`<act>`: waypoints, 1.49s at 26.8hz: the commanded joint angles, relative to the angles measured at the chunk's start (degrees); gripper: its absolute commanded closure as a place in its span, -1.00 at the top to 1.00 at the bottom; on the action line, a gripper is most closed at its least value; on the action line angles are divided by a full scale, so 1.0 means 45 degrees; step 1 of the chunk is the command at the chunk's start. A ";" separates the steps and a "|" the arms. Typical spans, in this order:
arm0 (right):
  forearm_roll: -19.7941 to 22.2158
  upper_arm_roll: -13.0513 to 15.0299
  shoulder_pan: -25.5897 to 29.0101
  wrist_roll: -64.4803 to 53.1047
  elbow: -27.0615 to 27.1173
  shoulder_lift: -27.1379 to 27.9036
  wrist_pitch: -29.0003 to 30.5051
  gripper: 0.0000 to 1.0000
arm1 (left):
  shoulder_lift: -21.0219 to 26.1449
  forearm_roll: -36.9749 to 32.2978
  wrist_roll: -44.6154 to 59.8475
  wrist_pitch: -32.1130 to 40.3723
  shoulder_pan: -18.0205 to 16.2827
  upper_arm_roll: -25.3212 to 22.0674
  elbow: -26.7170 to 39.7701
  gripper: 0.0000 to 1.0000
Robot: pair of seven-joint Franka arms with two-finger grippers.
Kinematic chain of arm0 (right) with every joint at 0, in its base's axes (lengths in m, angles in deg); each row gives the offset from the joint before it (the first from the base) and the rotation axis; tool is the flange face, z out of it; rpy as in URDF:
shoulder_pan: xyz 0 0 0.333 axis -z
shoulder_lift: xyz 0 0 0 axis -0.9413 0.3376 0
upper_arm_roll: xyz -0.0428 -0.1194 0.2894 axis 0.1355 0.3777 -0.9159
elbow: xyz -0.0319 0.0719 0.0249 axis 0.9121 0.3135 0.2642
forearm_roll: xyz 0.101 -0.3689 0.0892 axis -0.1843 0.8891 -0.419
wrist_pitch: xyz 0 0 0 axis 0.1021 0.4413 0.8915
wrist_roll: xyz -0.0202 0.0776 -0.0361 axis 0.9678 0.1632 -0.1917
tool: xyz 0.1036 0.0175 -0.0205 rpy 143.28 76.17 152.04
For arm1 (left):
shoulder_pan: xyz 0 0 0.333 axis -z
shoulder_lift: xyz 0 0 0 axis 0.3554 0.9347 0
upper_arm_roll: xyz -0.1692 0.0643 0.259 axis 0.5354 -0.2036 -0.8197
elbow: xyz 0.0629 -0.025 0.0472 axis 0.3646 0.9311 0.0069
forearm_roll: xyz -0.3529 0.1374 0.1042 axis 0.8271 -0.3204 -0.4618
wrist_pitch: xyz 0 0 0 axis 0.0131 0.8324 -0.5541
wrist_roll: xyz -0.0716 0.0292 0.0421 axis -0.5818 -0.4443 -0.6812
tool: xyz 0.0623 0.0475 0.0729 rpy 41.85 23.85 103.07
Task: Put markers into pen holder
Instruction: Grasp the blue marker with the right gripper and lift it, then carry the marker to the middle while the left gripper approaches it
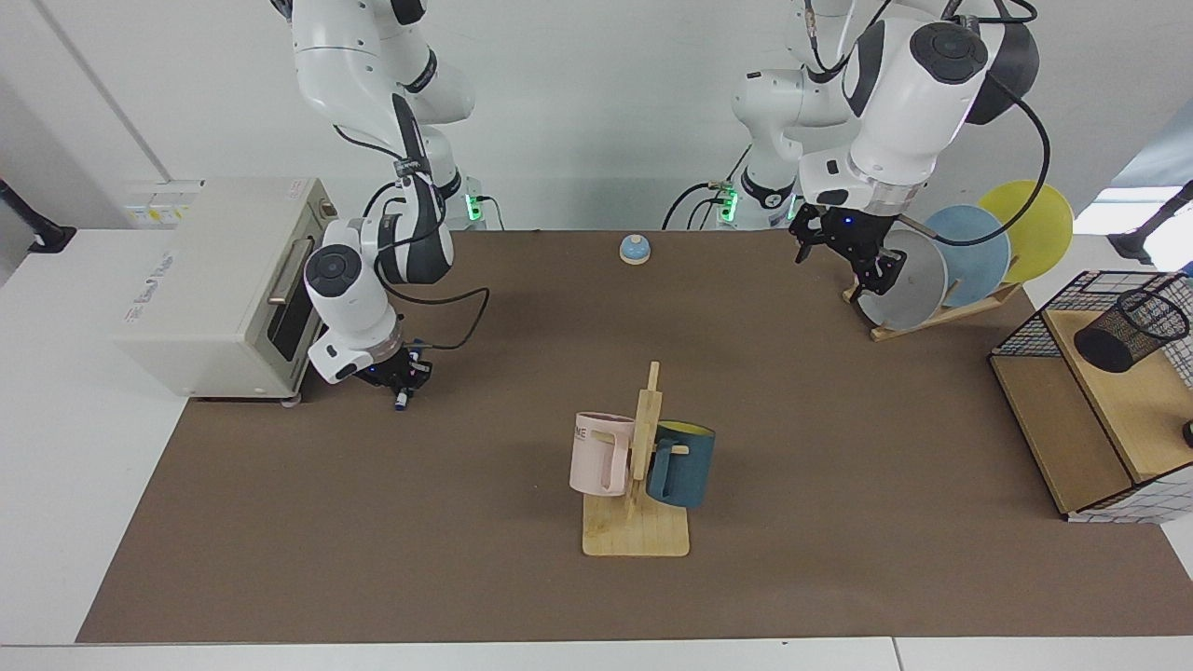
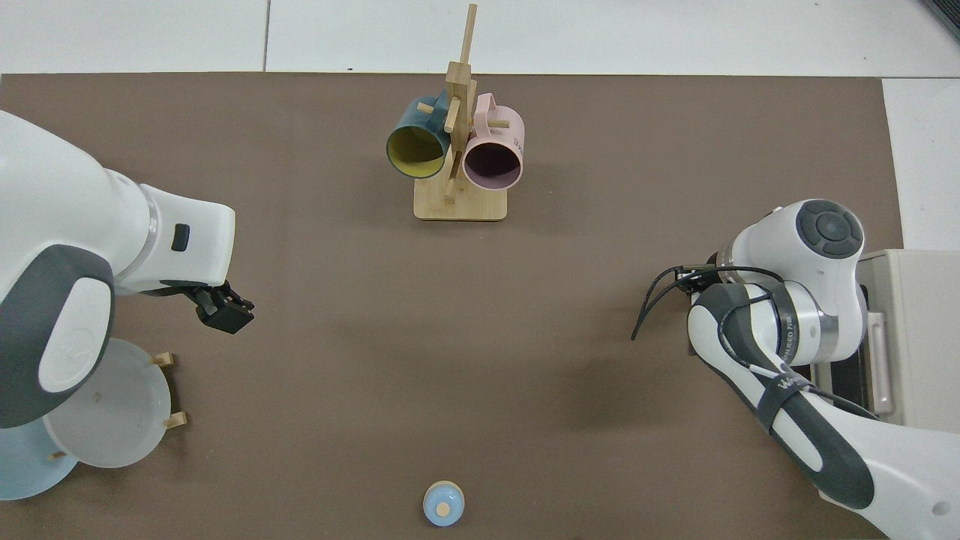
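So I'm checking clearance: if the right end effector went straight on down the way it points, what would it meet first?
Probably the brown table mat. The right end effector points down, shut on the marker, whose tip would likely touch first; the height above the mat is unclear.

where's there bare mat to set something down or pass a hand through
Widest bare brown mat lies along the near edge, either side of the wooden mug stand. Also free: between that stand and the small blue bell. Crowded: beside the beige toaster oven, where the right gripper holds the white blue-capped marker, and around the plate rack under the left gripper.
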 commanded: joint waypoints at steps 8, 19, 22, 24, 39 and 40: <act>-0.1734 -0.0047 0.0169 0.1691 0.1727 -0.0530 -0.2764 -1.00 | -0.0409 0.0425 -0.0836 -0.0601 0.0336 -0.0050 0.0579 1.00; -0.3469 -0.0184 -0.0651 0.8055 0.3017 -0.1936 -0.4485 -1.00 | -0.0369 0.0503 -0.3352 -0.1167 0.0492 0.0457 0.0559 1.00; -0.4720 -0.0184 -0.0885 1.0105 0.3311 -0.2345 -0.4857 -1.00 | -0.0214 0.0503 -0.4700 -0.1207 0.0492 0.0536 0.0326 1.00; -0.5152 -0.0203 -0.0944 1.1278 0.3447 -0.2697 -0.4897 -1.00 | -0.0135 0.0522 -0.5073 -0.1207 0.0492 0.0536 0.0111 1.00; -0.6248 -0.0340 -0.3735 1.9542 0.3936 -0.3734 -0.4566 -1.00 | -0.0193 0.2554 -0.5935 -0.2027 0.0688 0.1804 0.0188 0.98; -0.6266 -0.0340 -0.3873 1.9816 0.3956 -0.3734 -0.4333 -1.00 | -0.0194 0.2554 -0.5915 -0.2047 0.0688 0.1902 0.0169 0.98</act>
